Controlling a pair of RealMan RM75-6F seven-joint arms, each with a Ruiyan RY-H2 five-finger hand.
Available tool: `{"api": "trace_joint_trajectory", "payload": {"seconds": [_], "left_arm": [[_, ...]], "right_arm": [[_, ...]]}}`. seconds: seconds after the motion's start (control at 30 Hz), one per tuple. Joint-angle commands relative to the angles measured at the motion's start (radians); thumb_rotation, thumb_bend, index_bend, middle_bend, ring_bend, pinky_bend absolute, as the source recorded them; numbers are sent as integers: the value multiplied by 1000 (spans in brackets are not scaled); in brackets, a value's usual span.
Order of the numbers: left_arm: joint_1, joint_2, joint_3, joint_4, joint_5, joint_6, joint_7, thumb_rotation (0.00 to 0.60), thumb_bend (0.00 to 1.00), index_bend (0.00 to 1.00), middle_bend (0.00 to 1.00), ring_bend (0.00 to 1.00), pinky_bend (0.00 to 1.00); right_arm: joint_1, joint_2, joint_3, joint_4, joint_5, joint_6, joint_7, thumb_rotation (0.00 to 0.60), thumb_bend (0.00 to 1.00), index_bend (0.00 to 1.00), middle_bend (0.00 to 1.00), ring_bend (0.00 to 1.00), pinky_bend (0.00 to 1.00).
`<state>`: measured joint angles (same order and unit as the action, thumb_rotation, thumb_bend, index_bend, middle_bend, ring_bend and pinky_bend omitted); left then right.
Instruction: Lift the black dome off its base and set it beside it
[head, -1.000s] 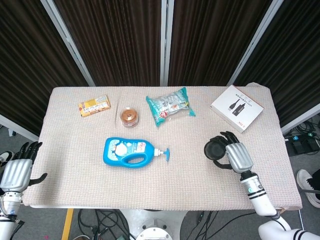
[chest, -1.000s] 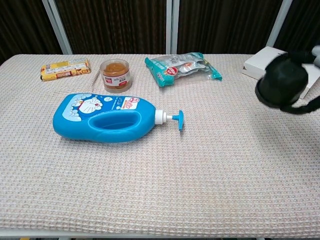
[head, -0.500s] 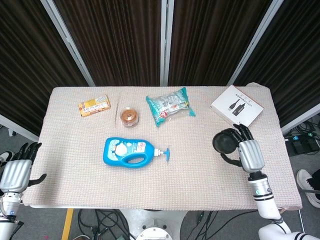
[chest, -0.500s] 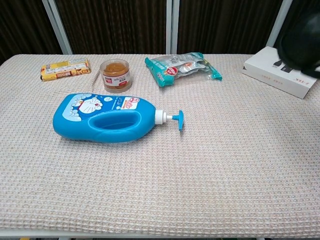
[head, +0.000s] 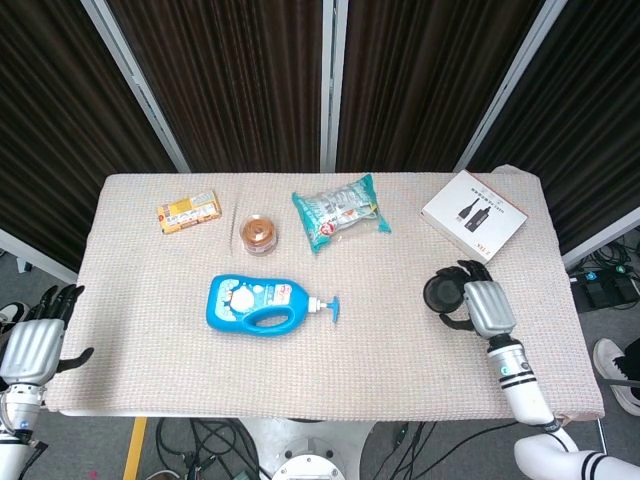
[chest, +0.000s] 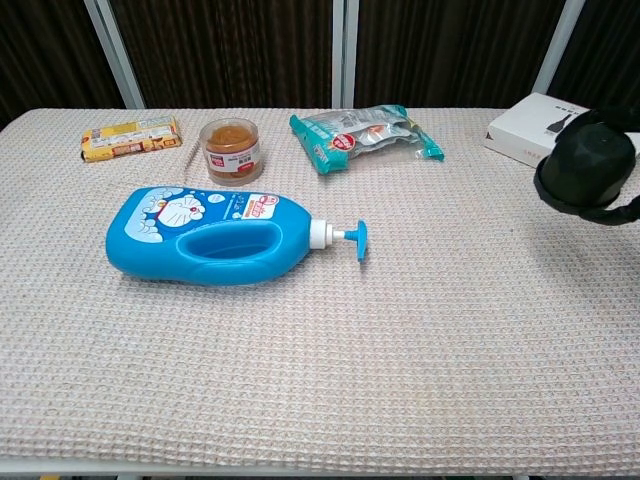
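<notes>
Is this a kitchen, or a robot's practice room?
Most likely a robot practice room or lab. Dark curtains hang behind one cloth-covered table, loose cables lie on the floor, and mixed groceries sit out, like a blue pump bottle and a snack bag.

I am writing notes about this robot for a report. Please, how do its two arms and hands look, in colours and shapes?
Both hands have a silver-grey, boxy metal back and slim black fingers. The right hand joins a white cylindrical forearm through a wrist ring with a small green mark. The left hand looks the same, with a white wrist below it. A loose cable shows at the left wrist.
</notes>
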<state>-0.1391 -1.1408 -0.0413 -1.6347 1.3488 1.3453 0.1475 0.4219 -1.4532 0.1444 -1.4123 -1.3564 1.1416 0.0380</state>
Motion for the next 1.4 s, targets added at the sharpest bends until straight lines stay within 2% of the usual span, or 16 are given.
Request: {"api": "trace_joint_trajectory", "payload": {"seconds": [0.03, 0.13, 0.23, 0.37, 0.43, 0.53, 0.6, 0.77, 0.87, 1.0, 1.13, 1.2, 1.27, 1.4], "left_arm": [[0, 4, -4, -3, -12, -4, 6, 600, 179, 64, 50, 0, 217], [-4, 5, -6, -8, -19, -8, 14, 600, 179, 64, 50, 0, 217], [-5, 4, -4, -7, -21, -13, 16, 600, 179, 64, 50, 0, 217], [-4, -3, 0, 8, -25, -23, -1, 600, 179, 64, 50, 0, 217], [-5, -8, 2, 17, -25, -30, -9, 600, 179, 64, 50, 0, 217], [-9, -19, 3, 27, -21, -36, -14, 600, 179, 64, 50, 0, 217], [-12, -26, 3, 30, -17, -38, -15, 600, 179, 64, 50, 0, 217], [-13, -23, 7, 18, -8, -33, 4, 600, 179, 64, 50, 0, 217], [-14, -9, 4, 12, -21, -37, 16, 600, 179, 64, 50, 0, 217], [-20, -15, 1, 13, -31, -48, 16, 600, 179, 64, 50, 0, 217], [-23, -34, 13, 21, -22, -60, 18, 600, 179, 64, 50, 0, 217], [-24, -36, 15, 25, -21, -62, 23, 600, 178, 64, 50, 0, 217], [-24, -37, 12, 23, -24, -61, 19, 600, 178, 64, 50, 0, 217], [-25, -38, 13, 20, -19, -56, 27, 600, 179, 64, 50, 0, 217]], "right_arm": [[125, -117, 20, -83, 40, -184, -61, 600, 223, 327, 455, 123, 110], [199, -184, 40, -113, 58, -258, -108, 600, 224, 327, 455, 123, 110], [210, -180, 60, -125, 82, -235, -164, 600, 225, 327, 455, 123, 110], [141, -51, 71, -122, 135, -151, -189, 600, 224, 327, 454, 123, 111], [91, 35, 68, -102, 165, -117, -169, 600, 225, 327, 455, 123, 111], [45, 109, 66, -84, 201, -108, -112, 600, 225, 328, 454, 122, 110], [52, 107, 61, -93, 191, -124, -97, 600, 225, 328, 454, 122, 110], [179, -43, 45, -189, 99, -219, -163, 600, 225, 328, 454, 122, 88], [222, -104, 53, -249, 71, -210, -227, 600, 225, 329, 454, 123, 79], [175, -40, 55, -268, 97, -123, -266, 600, 223, 330, 454, 123, 78], [74, 125, 69, -209, 171, -58, -163, 600, 223, 330, 454, 122, 78], [42, 168, 70, -177, 192, -62, -87, 600, 224, 329, 454, 122, 76], [42, 168, 55, -164, 174, -85, -51, 600, 225, 330, 454, 122, 74], [118, 53, 21, -160, 102, -163, -91, 600, 225, 331, 454, 122, 74]]}}
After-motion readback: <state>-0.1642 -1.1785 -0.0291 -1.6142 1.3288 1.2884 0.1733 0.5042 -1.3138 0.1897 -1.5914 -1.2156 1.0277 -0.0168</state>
